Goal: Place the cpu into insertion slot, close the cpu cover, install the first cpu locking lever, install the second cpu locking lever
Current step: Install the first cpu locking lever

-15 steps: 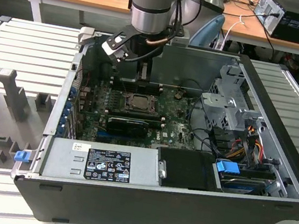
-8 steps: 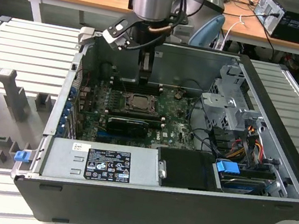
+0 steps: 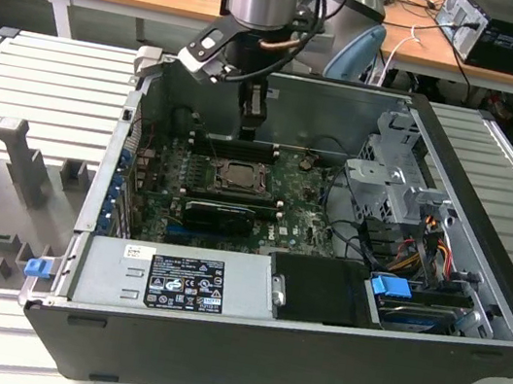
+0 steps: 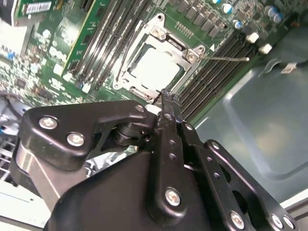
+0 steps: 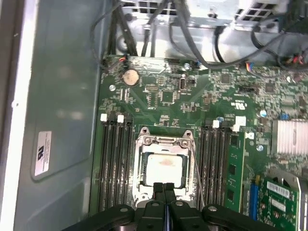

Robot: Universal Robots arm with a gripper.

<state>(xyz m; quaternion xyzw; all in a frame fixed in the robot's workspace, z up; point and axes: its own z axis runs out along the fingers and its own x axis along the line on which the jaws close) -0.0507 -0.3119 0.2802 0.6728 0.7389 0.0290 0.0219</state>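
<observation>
The cpu (image 5: 163, 171) lies flat in the insertion slot (image 3: 258, 184) on the green board, its pale top also visible in the second wrist view (image 4: 156, 67). The cpu cover (image 5: 143, 163), a silver frame, lies down around the chip. One thin wire locking lever (image 4: 226, 58) sticks out over the memory slots; the other lever (image 5: 195, 163) runs slanted along the socket's side. My gripper (image 5: 164, 188) hovers just above the socket's edge, shut, with nothing between its fingers (image 4: 167, 103). In the exterior view the gripper (image 3: 249, 135) hangs over the board's far side.
The open computer case (image 3: 493, 192) walls the board in. Long black memory slots (image 5: 114, 159) flank the socket on both sides. A black graphics card (image 3: 218, 213) sits in front of the socket, and cables and a drive cage (image 3: 391, 180) stand to the exterior view's right.
</observation>
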